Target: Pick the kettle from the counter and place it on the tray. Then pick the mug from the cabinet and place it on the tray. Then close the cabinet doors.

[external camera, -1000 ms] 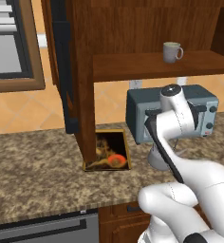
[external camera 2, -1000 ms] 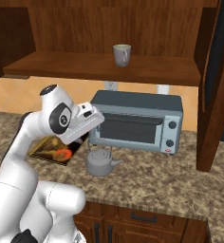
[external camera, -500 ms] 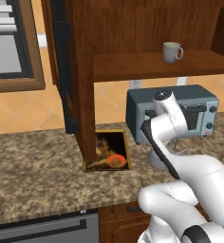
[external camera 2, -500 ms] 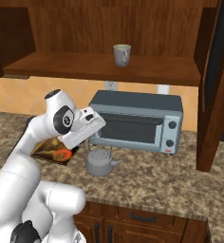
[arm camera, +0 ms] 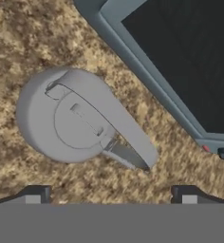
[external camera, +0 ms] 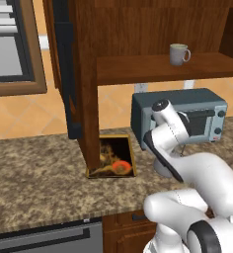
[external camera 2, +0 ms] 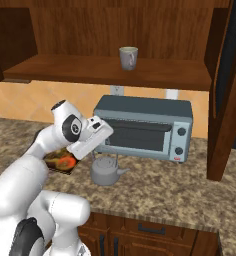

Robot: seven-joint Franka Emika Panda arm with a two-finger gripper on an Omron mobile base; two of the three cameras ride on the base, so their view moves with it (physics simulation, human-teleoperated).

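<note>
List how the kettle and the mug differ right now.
The kettle sits low on the granite counter in front of the toaster oven; the mug stands up on the cabinet shelf. The kettle is the wider, squat one with a spout and a tall overhead handle; the mug is smaller and upright with a side handle. The open gripper hangs just above the kettle, nowhere near the mug. Both are greyish, and neither is on the tray yet.

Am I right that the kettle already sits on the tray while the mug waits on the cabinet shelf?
Not quite: the kettle stands on the counter before the toaster oven, beside the tray, as the right base view shows. The mug is on the cabinet shelf.
</note>
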